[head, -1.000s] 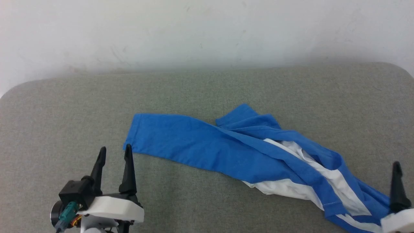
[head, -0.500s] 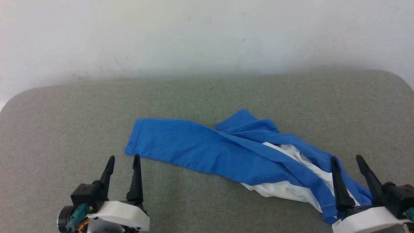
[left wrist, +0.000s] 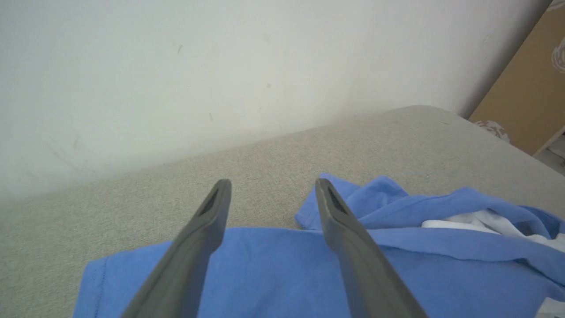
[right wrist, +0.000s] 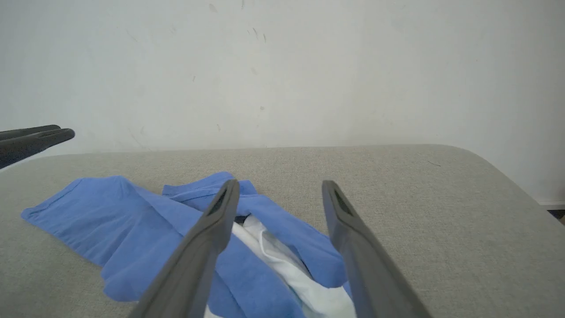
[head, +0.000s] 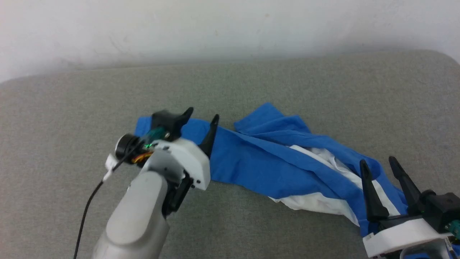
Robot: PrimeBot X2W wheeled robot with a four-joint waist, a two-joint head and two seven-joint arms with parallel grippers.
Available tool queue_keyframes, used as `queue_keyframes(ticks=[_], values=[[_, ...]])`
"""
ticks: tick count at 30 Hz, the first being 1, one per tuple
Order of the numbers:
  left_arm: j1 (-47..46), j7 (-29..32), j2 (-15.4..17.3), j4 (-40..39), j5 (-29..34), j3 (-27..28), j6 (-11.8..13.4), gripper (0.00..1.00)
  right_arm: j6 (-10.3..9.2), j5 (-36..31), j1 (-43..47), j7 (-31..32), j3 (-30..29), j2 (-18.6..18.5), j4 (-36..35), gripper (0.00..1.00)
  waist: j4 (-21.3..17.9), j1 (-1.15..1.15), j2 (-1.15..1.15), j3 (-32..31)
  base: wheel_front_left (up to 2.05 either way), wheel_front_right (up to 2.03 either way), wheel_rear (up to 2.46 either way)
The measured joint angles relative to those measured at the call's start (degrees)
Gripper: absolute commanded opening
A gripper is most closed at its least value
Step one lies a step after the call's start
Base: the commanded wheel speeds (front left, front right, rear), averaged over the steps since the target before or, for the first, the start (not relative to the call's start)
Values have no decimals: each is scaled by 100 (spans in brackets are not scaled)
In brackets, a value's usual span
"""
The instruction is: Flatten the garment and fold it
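Note:
The garment [head: 273, 162] lies crumpled in a long diagonal strip on the grey surface, its blue sleeve stretched to the left and white body cloth bunched toward the lower right. It also shows as blue cloth [left wrist: 273, 269] under my left fingers and as a heap [right wrist: 145, 221] in the right wrist view. My left gripper [head: 202, 116] hovers open over the sleeve's left end, fingers apart, nothing between them. My right gripper [head: 378, 161] stands open above the garment's lower right end, holding nothing.
The grey padded table [head: 72, 97] runs up to a pale wall [head: 230, 25] at the back. A brown panel [left wrist: 529, 92] stands beyond the table's right corner. The left gripper's fingers [right wrist: 31, 139] show at the left edge of the right wrist view.
My left arm has swung forward and right, from beside the sleeve's cuff to over the sleeve. The head camera tilted, shifting the scene. The right gripper came into view earlier and stays over the garment's right end.

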Motion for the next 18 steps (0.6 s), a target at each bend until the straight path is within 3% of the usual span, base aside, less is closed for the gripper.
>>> queue_keyframes(ticks=[5,15,16,17,18], values=[[-804,1099,-20,1011,-41,-320,-315,100,0,7,-159,-8,37,0,41,100,-145,1,0,255,0,0,0],[-1605,2469,233,2665,51,-656,-414,100,0,190,-277,-77,58,3,240,100,-522,-2,0,553,0,0,0],[-1666,2576,227,2750,38,-672,-430,84,0,204,-283,-77,40,3,244,100,-555,-2,0,567,0,0,0],[-1711,2651,224,2803,29,-695,-433,49,0,213,-282,-77,10,0,250,100,-584,-2,0,577,0,0,0],[-1731,2677,214,2819,-4,-715,-449,25,0,213,-282,-77,-25,0,255,100,-606,-2,0,585,0,0,0]])
